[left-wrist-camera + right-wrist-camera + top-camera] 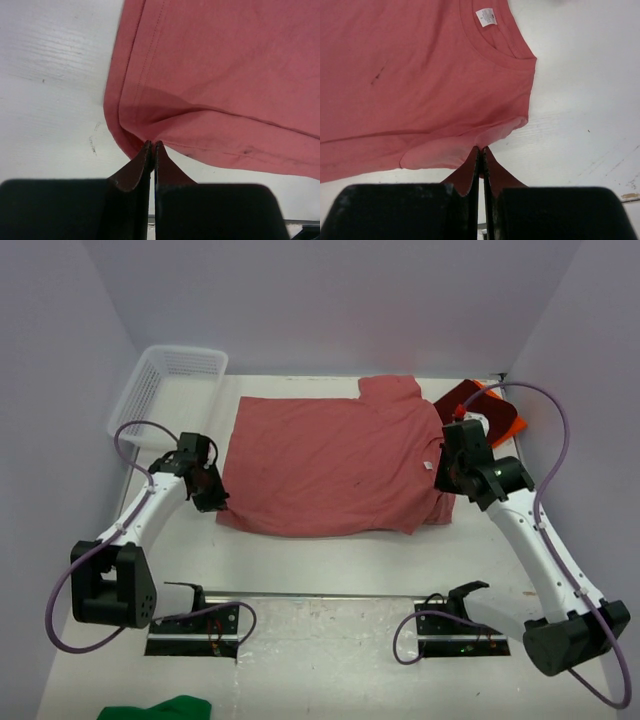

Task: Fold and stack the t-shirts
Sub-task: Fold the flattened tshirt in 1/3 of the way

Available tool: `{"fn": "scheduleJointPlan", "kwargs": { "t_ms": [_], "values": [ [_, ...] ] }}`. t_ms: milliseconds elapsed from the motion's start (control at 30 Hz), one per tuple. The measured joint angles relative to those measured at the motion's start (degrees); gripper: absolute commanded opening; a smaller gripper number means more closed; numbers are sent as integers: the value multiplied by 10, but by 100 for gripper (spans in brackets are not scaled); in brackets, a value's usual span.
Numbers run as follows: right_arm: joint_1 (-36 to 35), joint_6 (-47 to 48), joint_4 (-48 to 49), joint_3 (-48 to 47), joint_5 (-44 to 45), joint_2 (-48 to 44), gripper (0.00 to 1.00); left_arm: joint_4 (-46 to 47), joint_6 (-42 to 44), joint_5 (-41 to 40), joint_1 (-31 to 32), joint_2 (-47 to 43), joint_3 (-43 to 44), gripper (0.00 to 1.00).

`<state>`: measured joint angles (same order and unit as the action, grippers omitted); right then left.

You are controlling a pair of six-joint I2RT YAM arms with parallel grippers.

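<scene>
The rose t-shirt lies spread flat on the white table, its collar to the right. My left gripper is shut on its near-left hem corner; in the left wrist view the fingertips pinch the folded edge of the shirt. My right gripper is shut on the shirt's near-right edge below the collar; in the right wrist view the tips pinch a turned-up flap of the shirt. The dark maroon shirt and bright orange shirt lie at the back right, partly hidden behind the right arm.
A white mesh basket stands at the back left. A green cloth lies at the bottom edge, in front of the arm bases. Walls close in on both sides and at the back.
</scene>
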<state>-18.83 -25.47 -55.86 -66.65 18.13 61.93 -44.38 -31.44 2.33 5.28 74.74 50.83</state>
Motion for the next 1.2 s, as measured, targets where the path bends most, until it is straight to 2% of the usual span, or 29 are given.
{"fn": "scheduleJointPlan", "kwargs": {
  "t_ms": [267,633,933,1200],
  "values": [
    [26,2,21,-44,9,96,0,8,-6,-6,0,66,64,0],
    [83,21,43,-110,2,174,0,15,-5,-22,0,169,141,0],
    [88,32,53,-160,-1,276,0,12,-5,-24,0,236,203,0],
    [88,37,58,-208,-12,323,0,7,-6,-32,0,262,246,0]
  ]
}}
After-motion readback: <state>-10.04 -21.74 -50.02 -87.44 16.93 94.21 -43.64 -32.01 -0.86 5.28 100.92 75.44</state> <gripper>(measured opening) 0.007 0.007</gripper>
